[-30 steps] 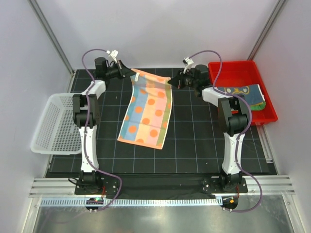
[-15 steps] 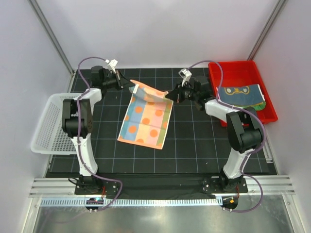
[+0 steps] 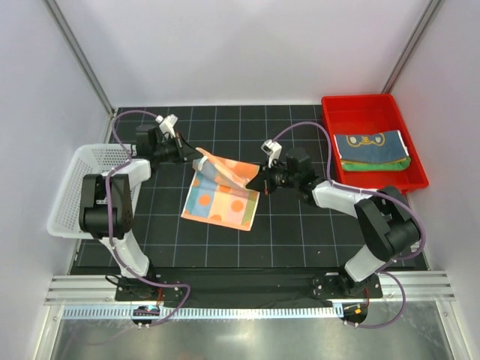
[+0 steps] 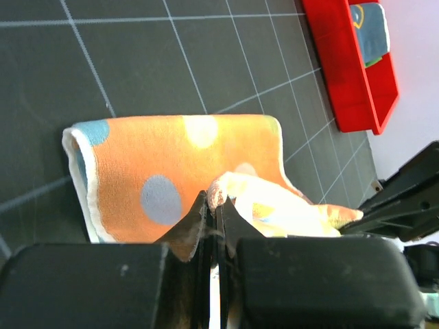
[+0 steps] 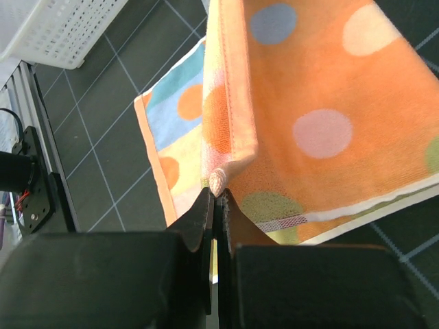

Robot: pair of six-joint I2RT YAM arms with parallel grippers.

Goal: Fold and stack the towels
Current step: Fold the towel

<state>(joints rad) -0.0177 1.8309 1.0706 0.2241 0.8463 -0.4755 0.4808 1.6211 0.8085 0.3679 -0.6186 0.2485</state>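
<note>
patched towel (image 3: 221,199) edge nearer now, half-hidden corners clamped in left hand (image 3: 196,157) and right hand (image 3: 259,182)

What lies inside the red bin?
A folded cartoon-face towel lies in the red bin, on a green towel of which only an edge shows. Anything under them is covered.
</note>
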